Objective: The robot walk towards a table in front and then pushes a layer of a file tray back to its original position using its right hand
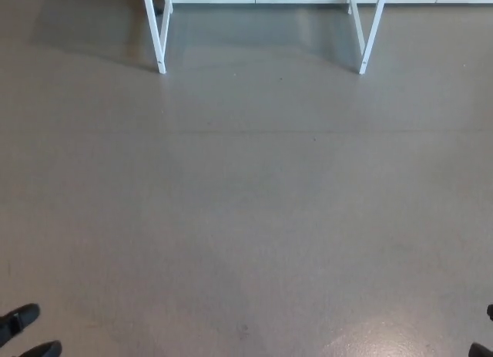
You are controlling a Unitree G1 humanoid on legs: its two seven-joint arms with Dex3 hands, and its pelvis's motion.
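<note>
1. Head view: the camera looks down on a bare grey floor [246, 218] that fills nearly the whole picture.
2. At 11 o'clock and 1 o'clock stand two white table legs [156, 33], the left pair and the right pair [368, 33] well apart; the tabletop is cut off above the frame.
3. The file tray is not in view, so which layer sticks out cannot be told; it is presumably on the table ahead, above the frame.
4. At 7 o'clock black tips of the left hand [27, 334] show at the corner; its fingers are spread.
5. At 5 o'clock only a dark sliver of the right hand [484, 345] shows at the edge; its state cannot be told.
6. Judgement: the task is at the walking stage, with open floor between the robot and the table.
7. Risk: with the tray unseen, a drifting approach could leave the robot off-centre, so the right hand meets a leg or the wrong layer.
8. Risk: stopping late could bump the table and shift the tray.
</note>
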